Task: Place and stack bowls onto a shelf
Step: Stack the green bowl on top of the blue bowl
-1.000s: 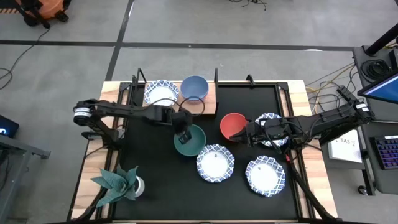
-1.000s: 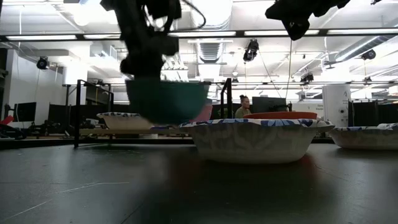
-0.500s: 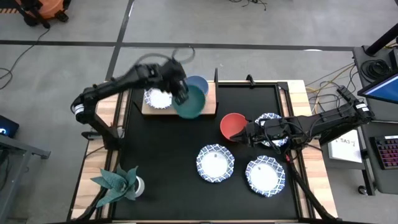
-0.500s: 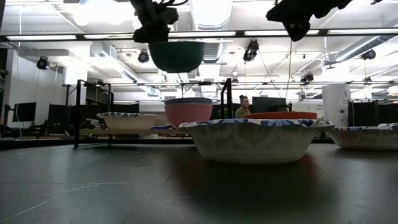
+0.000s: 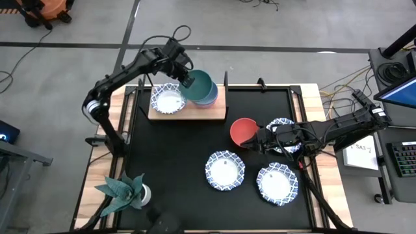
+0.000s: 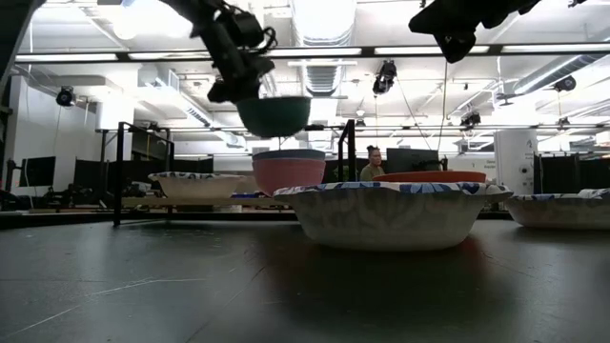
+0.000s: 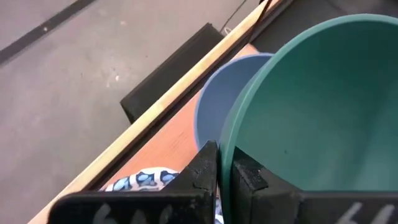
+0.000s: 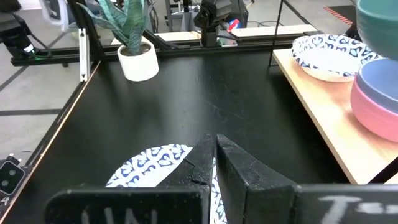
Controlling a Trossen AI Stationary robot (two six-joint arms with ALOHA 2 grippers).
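The left gripper (image 5: 189, 80) is clamped on the rim of the green bowl (image 5: 201, 87), holding it in the air above the shelf (image 5: 218, 112). In the left wrist view the two dark fingers (image 7: 208, 168) pinch the green wall between them, one inside and one outside, and the bowl's hollow fills the space just past the fingertips. From table height the green bowl (image 6: 274, 114) hangs clear of the stack below it, with a gap between its base and the blue bowl (image 6: 288, 153), which sits nested in the pink bowl (image 6: 289, 173). Seen from above, the green bowl covers most of the blue one (image 5: 211, 100), tilted a little toward the gripper's side.

On the same wooden board, beside that stack, rests a white bowl with a blue-patterned rim (image 5: 168, 101).

The right gripper (image 5: 258, 138) hovers low over the black mat (image 5: 169, 169), its fingers pressed together with nothing between them. It sits between the red bowl (image 5: 244, 131), just beside its tip, and another patterned bowl (image 5: 284, 133), which the arm partly hides. Two more patterned bowls lie on the mat nearer the front edge, one (image 5: 225, 170) close to the middle and one (image 5: 277, 182) toward the right side, well apart from the left gripper.

A potted plant (image 5: 123, 190) stands at the front left corner of the table.
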